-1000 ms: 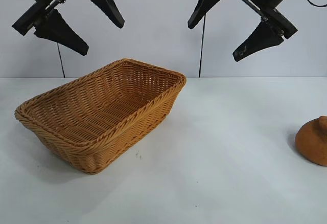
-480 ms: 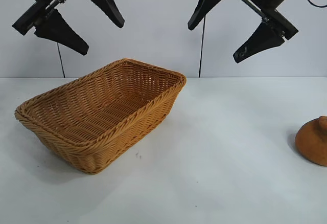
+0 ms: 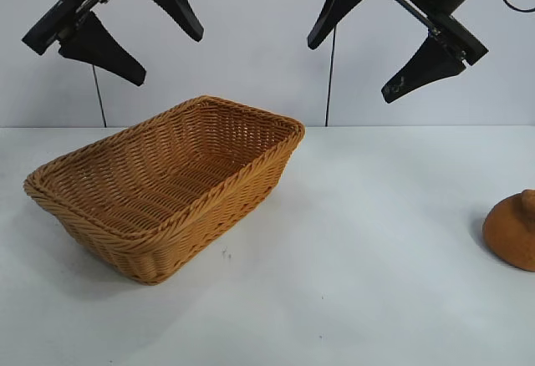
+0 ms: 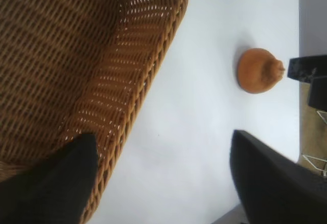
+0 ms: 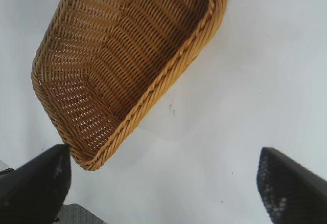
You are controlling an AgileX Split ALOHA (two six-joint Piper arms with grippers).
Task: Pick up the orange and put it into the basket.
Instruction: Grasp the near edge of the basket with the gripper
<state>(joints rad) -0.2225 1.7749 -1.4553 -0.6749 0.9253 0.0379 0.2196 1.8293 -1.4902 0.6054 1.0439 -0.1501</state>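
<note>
A: Has anything changed in the last second?

B: Almost nothing; your left gripper [image 3: 138, 36] has shifted a hair at eleven o'clock above the table [image 3: 368, 241], no real move; your right gripper [image 3: 372, 53] hangs as before at one o'clock.

A: And the claws?

B: Both spread wide, both empty.

A: Where is the orange [image 3: 512, 230]?

B: At three o'clock, on the table's far right edge of the view, partly cut off, knob up; well apart from the basket [image 3: 167, 186], which sits at nine o'clock and holds nothing.

A: So where does that leave you?

B: At the start, I judge; your right arm is nearer, so you should bring it down over the fruit first.
</note>
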